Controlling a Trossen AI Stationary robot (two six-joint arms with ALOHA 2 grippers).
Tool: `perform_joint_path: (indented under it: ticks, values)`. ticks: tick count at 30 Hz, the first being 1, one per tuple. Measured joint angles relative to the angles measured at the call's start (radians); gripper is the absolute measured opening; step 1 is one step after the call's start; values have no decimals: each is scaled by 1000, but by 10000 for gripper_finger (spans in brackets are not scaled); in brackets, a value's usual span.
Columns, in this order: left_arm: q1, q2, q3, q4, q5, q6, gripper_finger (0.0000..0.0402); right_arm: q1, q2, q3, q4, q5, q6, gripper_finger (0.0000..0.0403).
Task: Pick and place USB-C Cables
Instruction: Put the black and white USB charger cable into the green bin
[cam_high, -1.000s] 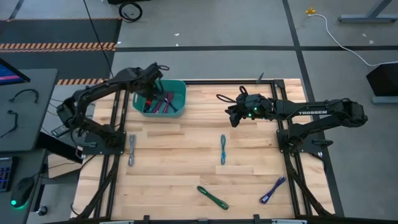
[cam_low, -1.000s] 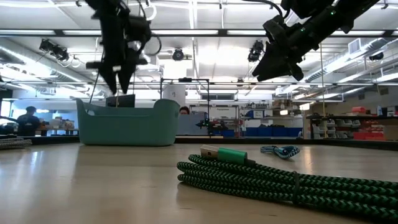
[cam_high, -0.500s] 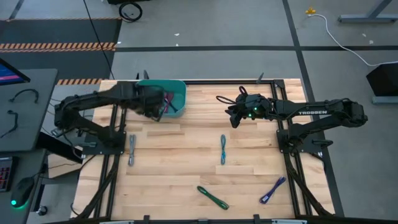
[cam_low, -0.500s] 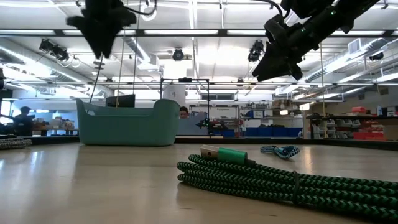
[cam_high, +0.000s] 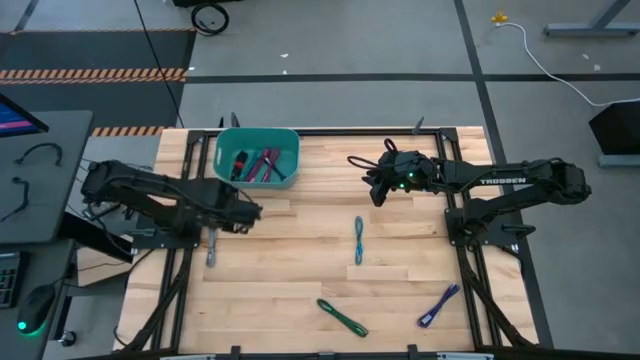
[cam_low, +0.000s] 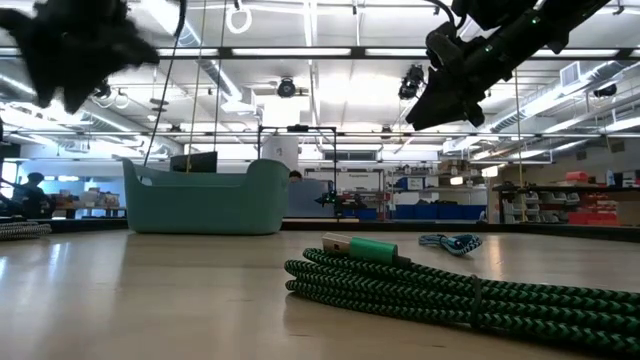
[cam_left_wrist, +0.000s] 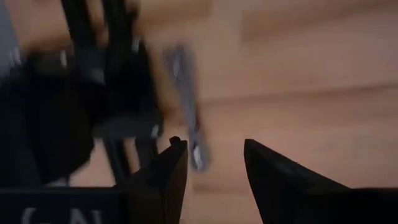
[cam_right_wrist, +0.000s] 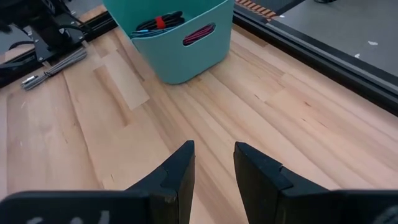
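Light wood plank surface (cam_high: 300, 250) in a black frame, grey concrete floor around it; low view looks across into a big workshop w/ strip lights and shelving, a person (cam_low: 33, 192) far off at the left edge. Teal bin (cam_high: 257, 157) sits at the far left of the surface, several cables inside, mostly magenta/red; exact count can't be told. Four USB-C cables lie loose: grey cable (cam_high: 212, 242) near the left edge, teal-blue cable (cam_high: 358, 240) mid-surface, green cable (cam_high: 341, 317) toward the front, purple cable (cam_high: 438, 306) front right. Low view cuts the green cable off at the right edge.

Left gripper (cam_high: 243, 213) hangs well above the surface near the grey cable, jaws apart, empty; its wrist view is blurred, grey cable showing just past the fingertips (cam_left_wrist: 176, 155). Right gripper (cam_high: 375, 187) waits above the surface's far middle, jaws apart w/ a narrow gap, empty. Long white floor cable (cam_high: 545, 55) lies beyond the frame.
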Motion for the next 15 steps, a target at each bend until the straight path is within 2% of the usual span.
perform_joint_path:
  ticks: [2,5,11,15]
  values:
    - [6,-10,-76,48,83,0,172,0,0,0,0,0,-11,117]
    - [25,-25,-197,204,175,1,182,-1,0,0,0,0,-27,117]
    - [80,-55,-387,422,263,0,206,-1,0,0,0,0,-13,117]
    - [119,-57,-454,424,296,-1,222,-1,0,0,0,0,27,117]
